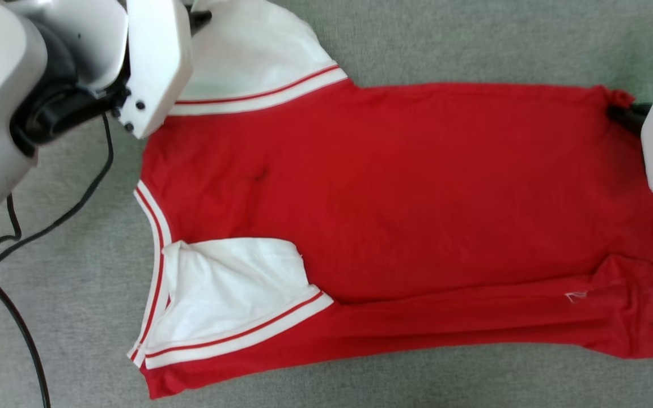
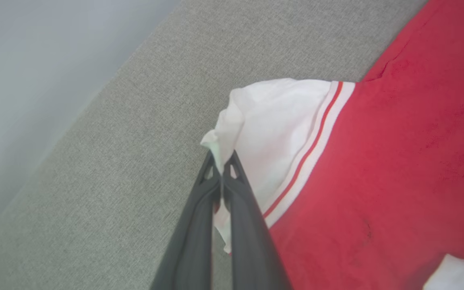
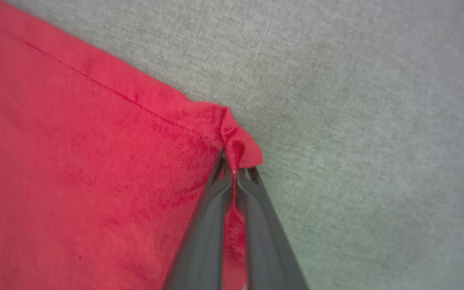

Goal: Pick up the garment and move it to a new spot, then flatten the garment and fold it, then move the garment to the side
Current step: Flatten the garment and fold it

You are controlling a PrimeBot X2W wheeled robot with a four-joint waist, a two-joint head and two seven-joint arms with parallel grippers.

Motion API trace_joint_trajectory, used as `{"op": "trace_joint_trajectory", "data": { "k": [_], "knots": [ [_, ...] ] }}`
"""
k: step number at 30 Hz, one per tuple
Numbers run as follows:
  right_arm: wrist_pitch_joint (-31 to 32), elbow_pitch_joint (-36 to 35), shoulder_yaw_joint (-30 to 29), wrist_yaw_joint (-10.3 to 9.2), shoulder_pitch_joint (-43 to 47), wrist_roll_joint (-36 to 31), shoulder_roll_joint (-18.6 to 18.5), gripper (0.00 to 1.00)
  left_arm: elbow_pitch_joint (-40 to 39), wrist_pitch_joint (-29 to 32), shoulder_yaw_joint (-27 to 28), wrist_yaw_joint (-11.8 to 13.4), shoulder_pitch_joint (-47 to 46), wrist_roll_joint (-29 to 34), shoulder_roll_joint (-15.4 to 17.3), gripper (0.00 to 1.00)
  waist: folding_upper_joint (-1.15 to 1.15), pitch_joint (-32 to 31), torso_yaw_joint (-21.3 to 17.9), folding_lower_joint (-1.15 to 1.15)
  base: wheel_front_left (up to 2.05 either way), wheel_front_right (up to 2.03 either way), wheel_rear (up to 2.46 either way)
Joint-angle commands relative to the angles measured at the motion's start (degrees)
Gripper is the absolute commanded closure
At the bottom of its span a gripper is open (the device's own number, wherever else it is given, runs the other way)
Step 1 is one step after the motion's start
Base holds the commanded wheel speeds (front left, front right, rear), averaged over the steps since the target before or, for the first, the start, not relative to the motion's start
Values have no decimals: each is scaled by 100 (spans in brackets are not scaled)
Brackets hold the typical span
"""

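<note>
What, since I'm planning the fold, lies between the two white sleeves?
Head view: the garment, its red chest with a small dark mark, between far sleeve and near sleeve.

I get bright, even, soft light with hardly any shadow; both wrist views run slightly blurred (worst toward the edges).

No readable text or label, seemingly, anywhere on the garment (image 1: 406, 187).

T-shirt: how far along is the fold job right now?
Done: the T-shirt lies spread out, its near sleeve folded in. In hand: left claw pinches the far sleeve, right claw the far hem corner. Left: finish folding, move it aside.
</note>
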Motion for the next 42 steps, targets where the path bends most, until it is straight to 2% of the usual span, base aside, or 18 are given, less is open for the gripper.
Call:
{"op": "trace_joint_trajectory", "data": {
  "k": [1,5,11,19,28,33,40,41,42],
  "knots": [
    [-157,40,107,15,197,66,25,100,-2,-113,-14,-3,119,-62,35,100,0,-272,-9,1,0,0,0],
    [-730,-113,179,8,326,161,-155,100,-102,-410,-37,-3,420,-186,188,100,0,-646,1,1,0,0,0],
    [-1214,-348,314,8,717,224,-380,100,-429,-687,-70,84,875,-312,459,100,0,-1011,32,1,0,0,0],
    [-1714,-643,283,8,1473,203,-649,100,-1303,-1077,-209,517,1804,-449,1070,100,0,-1384,92,1,0,0,0],
    [-2003,-1026,-31,8,2586,193,-699,100,-2026,-1557,-493,1103,3042,-774,1648,100,0,-1569,97,1,0,0,0],
    [-1978,-937,-226,8,3272,144,-503,100,-1986,-1856,-677,1285,3869,-1009,1642,100,0,-1590,85,1,0,0,0],
    [-1958,-475,-86,8,3460,-18,-169,100,-1474,-1949,-784,1126,4382,-1142,1277,100,0,-1596,68,1,0,0,0],
    [-2006,-417,-98,8,3435,-50,-139,100,-1403,-1999,-786,1128,4396,-1102,1230,95,0,-1608,67,1,0,0,0],
    [-2046,-393,-146,7,3398,-36,-99,63,-1347,-2040,-777,1143,4415,-1109,1192,50,0,-1626,64,1,0,0,0]
  ]
}}
